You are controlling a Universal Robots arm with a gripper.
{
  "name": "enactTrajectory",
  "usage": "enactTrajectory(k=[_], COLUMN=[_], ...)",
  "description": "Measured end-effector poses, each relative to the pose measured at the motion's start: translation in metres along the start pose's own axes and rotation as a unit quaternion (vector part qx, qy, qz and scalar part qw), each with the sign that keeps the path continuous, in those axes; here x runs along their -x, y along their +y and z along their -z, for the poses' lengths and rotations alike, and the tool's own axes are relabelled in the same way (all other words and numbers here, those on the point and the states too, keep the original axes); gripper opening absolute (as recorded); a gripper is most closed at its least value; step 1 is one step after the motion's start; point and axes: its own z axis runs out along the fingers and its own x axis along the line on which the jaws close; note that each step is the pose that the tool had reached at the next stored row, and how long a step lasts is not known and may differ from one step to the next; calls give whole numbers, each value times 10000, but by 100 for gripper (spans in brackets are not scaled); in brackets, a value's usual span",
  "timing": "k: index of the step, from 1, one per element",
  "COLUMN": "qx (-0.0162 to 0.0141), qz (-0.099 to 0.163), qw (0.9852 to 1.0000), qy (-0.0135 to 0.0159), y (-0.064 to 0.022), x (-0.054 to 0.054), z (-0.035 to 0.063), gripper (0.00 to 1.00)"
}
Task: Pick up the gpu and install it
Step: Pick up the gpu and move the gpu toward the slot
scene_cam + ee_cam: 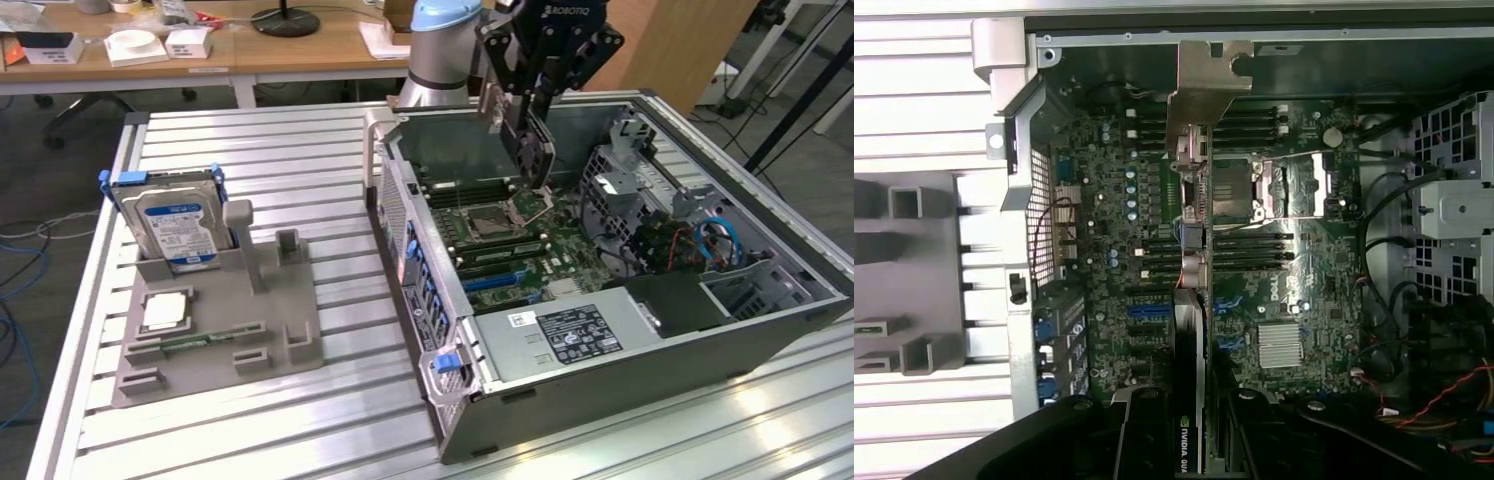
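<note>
Hanging from the arm in the exterior view, the gripper (531,100) has its two fingers drawn partway together and clamped on the upper end of the graphics card (534,150). The card is held on end, nearly upright. Its lower end reaches down into the open side of the computer case (641,400), over the circuit board (514,250) and near the processor socket (487,222). Whether it touches the board cannot be told. The case lies on its side on the slatted metal table (267,150), with a silver power supply (567,330) in its near end. Well apart from it, towards the exterior view's left, a grey holder (280,340) carries an upright hard drive (174,225) with a blue label, a flat square chip (163,312) and a narrow green memory strip (200,343).

In the wrist view the graphics card (1189,330) is seen edge-on, running away from the camera between the dark fingers (1139,440). The gripper (1189,450) is closed on it from both sides. The card's silvery bracket (1206,90) is at the far end, near the case's wall. Beneath it lies the circuit board (1104,200), with the processor socket (1239,190) just beside the card's line and a ribbed silver heat sink (1282,345) further along. The grey holder (894,250) lies outside the case.
</note>
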Motion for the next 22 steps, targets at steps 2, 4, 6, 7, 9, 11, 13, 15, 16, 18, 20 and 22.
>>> enactTrajectory(k=[2, 4, 6, 7, 9, 11, 13, 15, 16, 18, 20, 22], qx=[0, 0, 0, 0, 0, 0, 0, 0, 0, 0, 0, 0], qz=[0, 0, 0, 0, 0, 0, 0, 0, 0, 0, 0, 0], qw=[10000, 10000, 10000, 10000, 10000, 10000, 10000, 10000, 10000, 10000, 10000, 10000], qy=[0, 0, 0, 0, 0, 0, 0, 0, 0, 0, 0, 0], y=[1, 2, 3, 4, 5, 6, 8, 9, 9, 10, 11, 11], x=[15, 31, 47, 56, 73, 90, 106, 120, 127, 138, 150, 161], z=[-1, -1, -2, -2, -2, -3, -3, -3, -3, -3, -4, -4], gripper=[26, 26, 26, 26, 26, 26, 26, 26, 26, 26, 26, 26])
